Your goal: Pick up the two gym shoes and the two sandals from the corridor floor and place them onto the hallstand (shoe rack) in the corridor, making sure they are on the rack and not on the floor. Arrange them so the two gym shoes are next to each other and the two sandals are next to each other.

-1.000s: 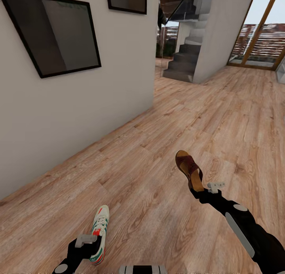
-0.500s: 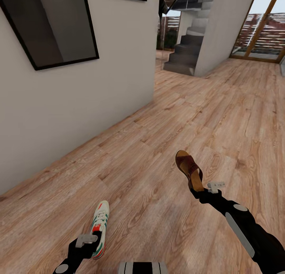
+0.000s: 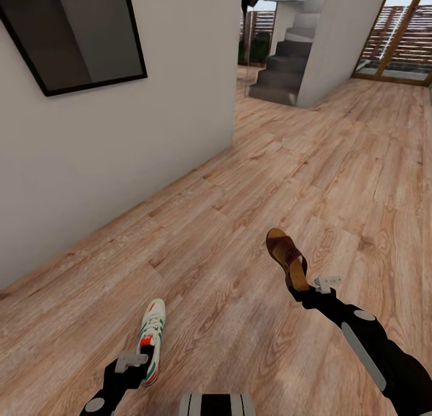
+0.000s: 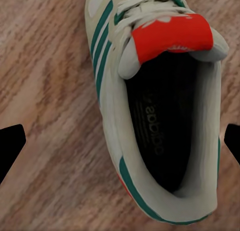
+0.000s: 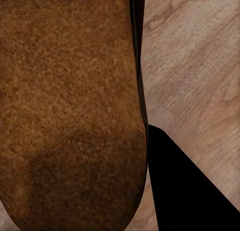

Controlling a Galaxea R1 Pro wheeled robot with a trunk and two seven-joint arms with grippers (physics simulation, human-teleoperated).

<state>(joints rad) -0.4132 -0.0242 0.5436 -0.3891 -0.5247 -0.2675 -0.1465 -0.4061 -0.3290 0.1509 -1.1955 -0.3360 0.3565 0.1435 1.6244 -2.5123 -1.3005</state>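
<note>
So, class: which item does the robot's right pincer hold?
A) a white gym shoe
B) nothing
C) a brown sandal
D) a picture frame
C: in the head view the right pincer grips the brown sandal by its heel, raised above the floor.

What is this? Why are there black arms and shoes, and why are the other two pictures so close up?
It's a robot on wheels in a computer-made house. The big picture comes from a camera on its head, looking down at its two black arms. The left gripper is open over a white gym shoe with green stripes on the floor. The right gripper holds a brown sandal sticking up in the air. Under them is the wooden corridor floor, with a white wall beside it and stairs far ahead. The close-up pictures come from little cameras near each gripper, so you look straight into the gym shoe and at the sandal, next to a dark finger.
</note>
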